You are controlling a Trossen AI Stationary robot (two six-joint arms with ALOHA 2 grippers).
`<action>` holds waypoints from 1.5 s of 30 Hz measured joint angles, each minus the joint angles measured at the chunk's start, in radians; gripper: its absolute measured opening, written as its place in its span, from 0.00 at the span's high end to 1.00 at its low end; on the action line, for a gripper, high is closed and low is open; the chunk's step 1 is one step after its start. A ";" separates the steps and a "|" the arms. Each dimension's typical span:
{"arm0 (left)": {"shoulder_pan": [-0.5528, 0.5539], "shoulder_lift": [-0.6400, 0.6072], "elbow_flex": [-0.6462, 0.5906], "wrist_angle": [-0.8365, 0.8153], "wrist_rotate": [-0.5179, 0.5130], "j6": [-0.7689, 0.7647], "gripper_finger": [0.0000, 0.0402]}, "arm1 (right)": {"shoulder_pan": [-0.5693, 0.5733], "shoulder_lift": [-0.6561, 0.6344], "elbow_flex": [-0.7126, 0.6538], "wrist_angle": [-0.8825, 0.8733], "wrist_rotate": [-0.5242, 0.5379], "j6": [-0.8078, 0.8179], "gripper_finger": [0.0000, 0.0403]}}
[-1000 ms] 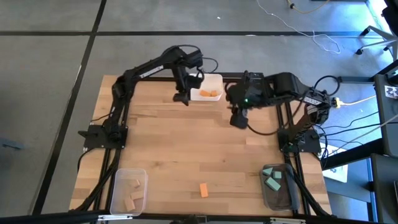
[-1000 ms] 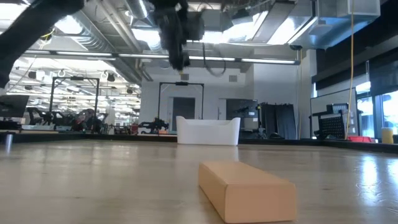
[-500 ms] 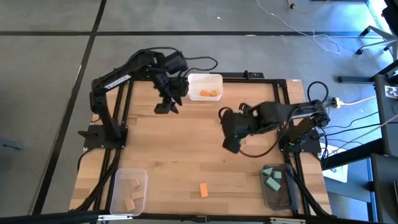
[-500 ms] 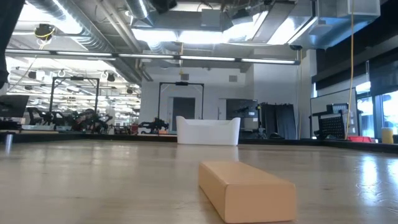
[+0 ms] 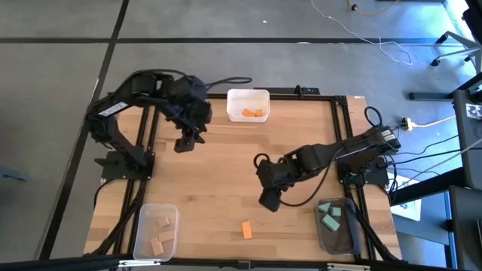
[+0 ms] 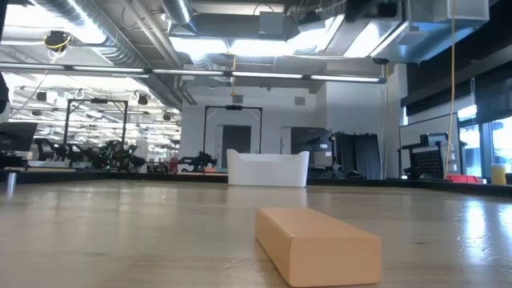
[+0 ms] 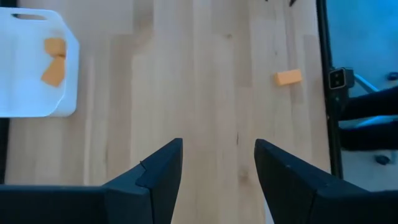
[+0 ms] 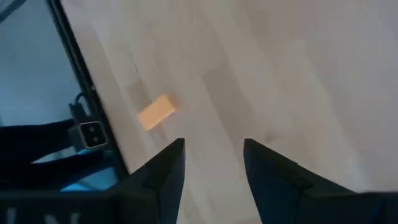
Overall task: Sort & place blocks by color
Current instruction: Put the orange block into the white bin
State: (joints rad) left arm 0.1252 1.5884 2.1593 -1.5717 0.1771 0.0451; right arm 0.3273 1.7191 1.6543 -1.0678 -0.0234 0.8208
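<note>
Three bins on the wooden table (image 5: 226,165). White bin (image 5: 248,105) at the far edge, middle: two orange blocks (image 5: 254,114) inside, lying close together, maybe touching; the left wrist view shows the same pair in one end of the bin, rest of the bin floor bare. Clear bin (image 5: 156,229) at the near left corner: three pale tan blocks (image 5: 160,237) inside, spread out, not stacked. Clear bin (image 5: 335,223) at the near right corner: teal-green blocks (image 5: 330,215) inside, at least two, bunched at the bin's far end; exact count hard to tell. One loose orange bar (image 5: 246,229) lies flat on the table near the front edge, between the two clear bins, in no bin; in the low view it fills the foreground with the white bin well behind it. Left gripper (image 5: 181,143) hangs over the far left part of the table, near the white bin but off to its side, fingers (image 7: 163,168) parted with bare wood between them, holding nothing. Right gripper (image 5: 269,199) sits over the right-centre of the table, near the loose orange bar but apart from it, fingers (image 8: 166,165) parted, nothing between them either.
</note>
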 joint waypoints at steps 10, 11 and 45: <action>-0.113 -0.054 0.002 0.000 0.025 0.006 0.52 | 0.019 0.000 -0.210 0.316 -0.077 0.435 0.59; -0.119 -0.059 0.002 0.000 0.025 0.018 0.52 | 0.024 0.000 -0.227 0.338 -0.076 0.481 0.59; -0.133 -0.090 0.000 0.001 0.045 0.087 0.52 | 0.069 0.301 -0.293 0.751 -0.326 0.591 0.68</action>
State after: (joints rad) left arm -0.0082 1.4982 2.1590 -1.5711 0.2218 0.1322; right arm 0.3963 2.0205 1.3612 -0.3167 -0.3492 1.4118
